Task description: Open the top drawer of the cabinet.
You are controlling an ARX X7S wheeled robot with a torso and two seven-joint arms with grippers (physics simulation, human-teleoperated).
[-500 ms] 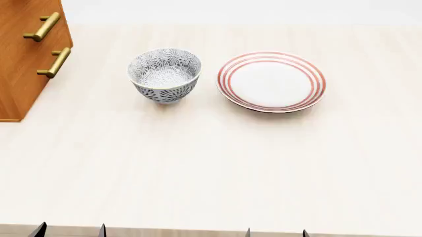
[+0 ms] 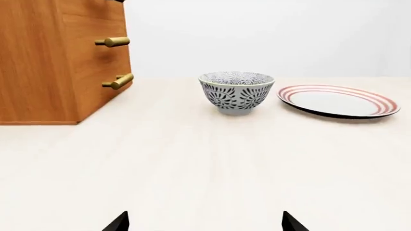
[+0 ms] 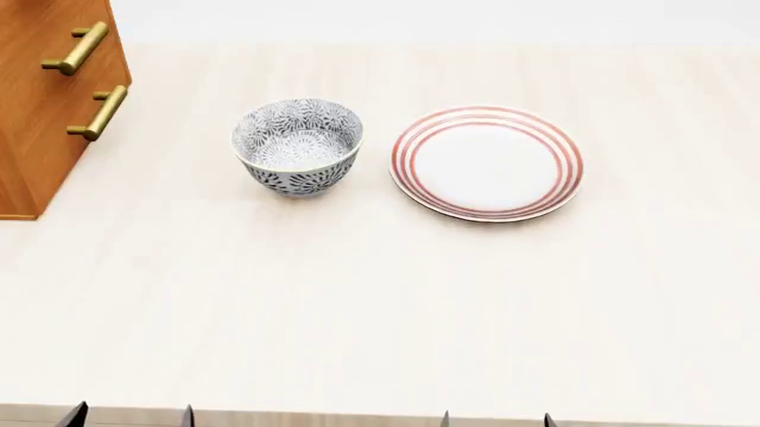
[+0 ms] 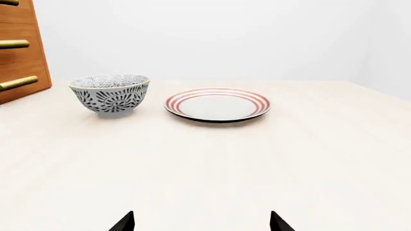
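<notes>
On the pale wood-grain tabletop, the orange-brown wood-grain cabinet stands at the far left corner of the head view, and only two of its brass bar handles show there; the top drawer is cut off by the edge in every view, so whether it is shut or pulled out cannot be told. Just to the right of the cabinet, apart from it, sits the blue-and-white patterned ceramic bowl, upright. Farther right of the cabinet, just beside the bowl but not touching it, lies the white round plate with red rings. Well nearer than the cabinet, at the table's front edge, the left gripper and the right gripper hang with their dark fingertips spread apart, holding nothing.
</notes>
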